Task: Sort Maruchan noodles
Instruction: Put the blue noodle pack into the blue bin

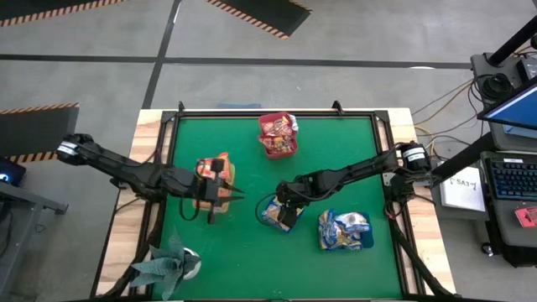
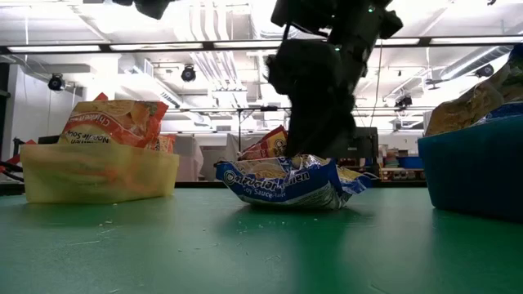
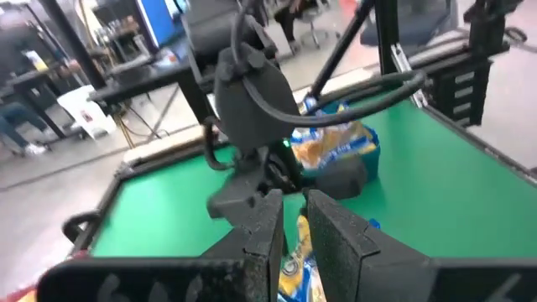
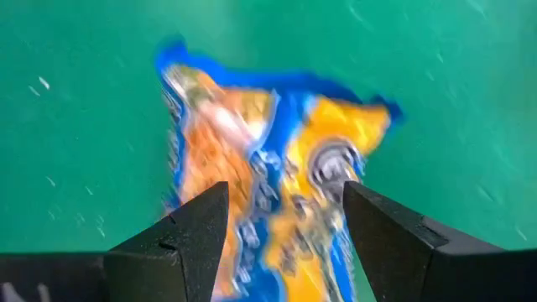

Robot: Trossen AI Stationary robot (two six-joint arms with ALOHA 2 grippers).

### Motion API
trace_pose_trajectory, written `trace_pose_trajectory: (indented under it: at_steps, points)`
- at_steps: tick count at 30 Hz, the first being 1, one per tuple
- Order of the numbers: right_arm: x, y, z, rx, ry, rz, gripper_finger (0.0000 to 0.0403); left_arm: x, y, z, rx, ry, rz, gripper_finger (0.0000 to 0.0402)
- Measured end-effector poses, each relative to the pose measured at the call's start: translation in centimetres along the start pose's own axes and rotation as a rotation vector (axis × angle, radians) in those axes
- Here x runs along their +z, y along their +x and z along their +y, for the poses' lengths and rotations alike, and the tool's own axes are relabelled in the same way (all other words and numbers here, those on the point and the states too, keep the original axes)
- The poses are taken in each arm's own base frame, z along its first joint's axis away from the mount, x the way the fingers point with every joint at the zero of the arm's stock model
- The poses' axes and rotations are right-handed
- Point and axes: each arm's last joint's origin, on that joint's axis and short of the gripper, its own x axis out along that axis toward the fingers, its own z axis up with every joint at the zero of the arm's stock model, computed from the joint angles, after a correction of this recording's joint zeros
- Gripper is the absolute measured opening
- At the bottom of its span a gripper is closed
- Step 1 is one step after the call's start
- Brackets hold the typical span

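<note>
the right gripper hangs directly over a blue-and-yellow noodle packet, its two dark, blocky fingers spread wide to either side of the wrapper and not yet closed on it. the packet is flat, roughly rectangular and crinkly, glossy plastic with a blue border and yellow-orange print, lying alone on the green felt-like mat near the middle of the table. from table height the packet shows as a low rumpled pillow with white lettering on a blue band. just beside it on the right sits a blue tray heaped with more blue-and-yellow packets. the left gripper is over the yellow-green tray, fingers close together with only a thin gap and nothing between them; orange packets stand up out of that translucent, soft-edged tray. farthest off, near the table's back edge, a red tray holds dark red and pink packets.
</note>
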Motion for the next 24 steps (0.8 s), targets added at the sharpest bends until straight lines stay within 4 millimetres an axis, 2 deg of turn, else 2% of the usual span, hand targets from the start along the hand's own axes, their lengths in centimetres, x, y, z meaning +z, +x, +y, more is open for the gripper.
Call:
trace_pose_trajectory:
  at_steps: [7, 14, 20, 24]
  points:
    - [0.1, 0.8, 0.1, 0.008, -0.003, -0.015, 0.0195, 0.4, -2.3, 0.7, 0.027, 0.002, -0.094, 0.0043]
    - [-0.2, 2.8, -0.1, -0.007, -0.005, 0.007, 0.0149, 0.5, -3.4, 1.0, 0.038, -0.037, -0.138, 0.0043]
    - [-0.2, 3.1, -0.2, -0.01, -0.005, 0.012, 0.0077, 0.4, -3.3, 1.0, 0.036, -0.04, -0.134, 0.0043]
    - [-0.1, 2.6, -0.1, -0.005, -0.005, 0.003, 0.0025, 0.4, -3.3, 1.0, 0.035, -0.041, -0.131, 0.0043]
